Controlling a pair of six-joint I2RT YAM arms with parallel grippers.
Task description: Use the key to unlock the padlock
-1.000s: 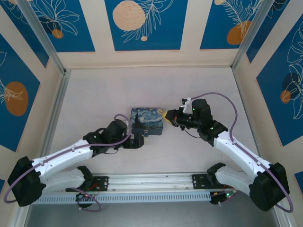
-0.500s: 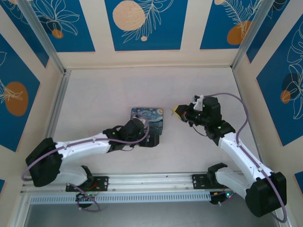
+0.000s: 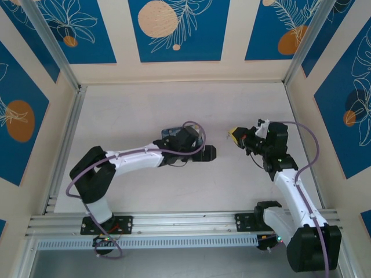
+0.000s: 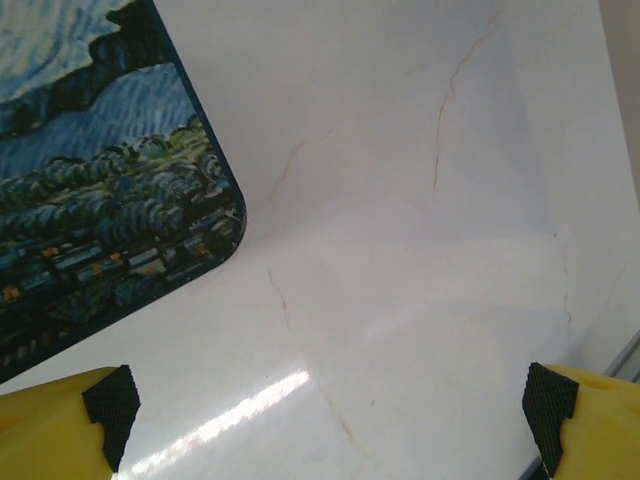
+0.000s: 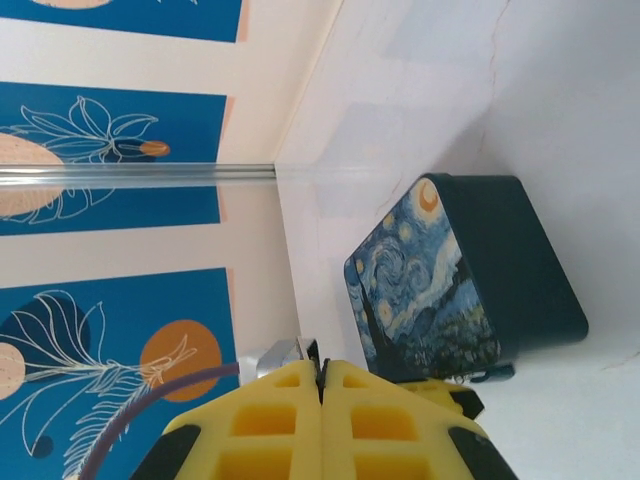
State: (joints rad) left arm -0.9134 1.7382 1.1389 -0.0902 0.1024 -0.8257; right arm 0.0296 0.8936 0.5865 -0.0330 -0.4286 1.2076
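Top view: the left gripper (image 3: pixel 212 153) lies just right of the tin (image 3: pixel 168 133), with the right gripper (image 3: pixel 233 135) further right, apart from it.

Left wrist: its fingers (image 4: pixel 50 428) are spread wide over the bare table (image 4: pixel 420 250).

Right wrist: its fingers (image 5: pixel 270 420) are pressed together. A small silvery piece (image 5: pixel 285 352) sits at their tips; I cannot tell whether it is the key.

A pale, faintly veined table (image 3: pixel 145 110) carries a swirl-painted blue tin (image 5: pixel 430 290).

arms (image 3: pixel 133 158) (image 3: pixel 297 194): 2 | painted tin (image 5: pixel 455 285): 1 | purple cables (image 3: pixel 77 176) (image 3: pixel 308 139): 2 | padlock (image 5: pixel 492 374): maybe 1
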